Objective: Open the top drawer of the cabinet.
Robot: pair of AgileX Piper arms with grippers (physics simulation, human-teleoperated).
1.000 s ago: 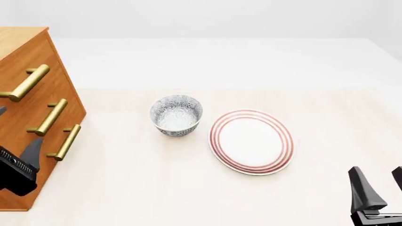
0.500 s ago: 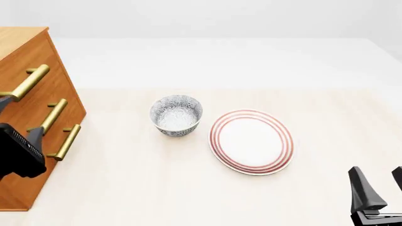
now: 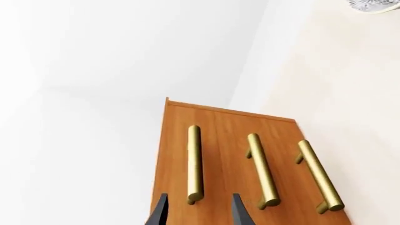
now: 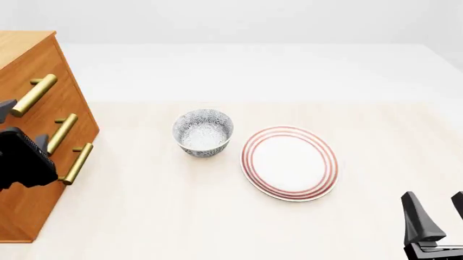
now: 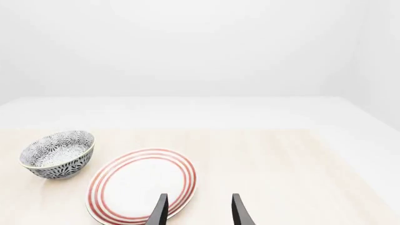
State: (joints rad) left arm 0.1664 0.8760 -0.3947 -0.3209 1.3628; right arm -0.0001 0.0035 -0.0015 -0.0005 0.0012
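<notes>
At the near right corner of the pale wood-grain table (image 4: 181, 216), the right gripper (image 4: 436, 208) is hovering with its dark wedge-shaped fingers spread apart, grasping nothing. Across at the left edge, the left gripper (image 3: 196, 208) is facing the cabinet (image 4: 29, 195) — smooth orange-brown wood — its fingers parted on either side of the near end of the brass bar handle (image 3: 194, 161), without closing on it. That round bar belongs to the top drawer (image 4: 32, 81), which is sitting flush and shut above two lower drawers. Farther out, a patterned bowl (image 4: 203, 131) is standing just beside a flat, red-ringed white plate (image 4: 289, 162).
</notes>
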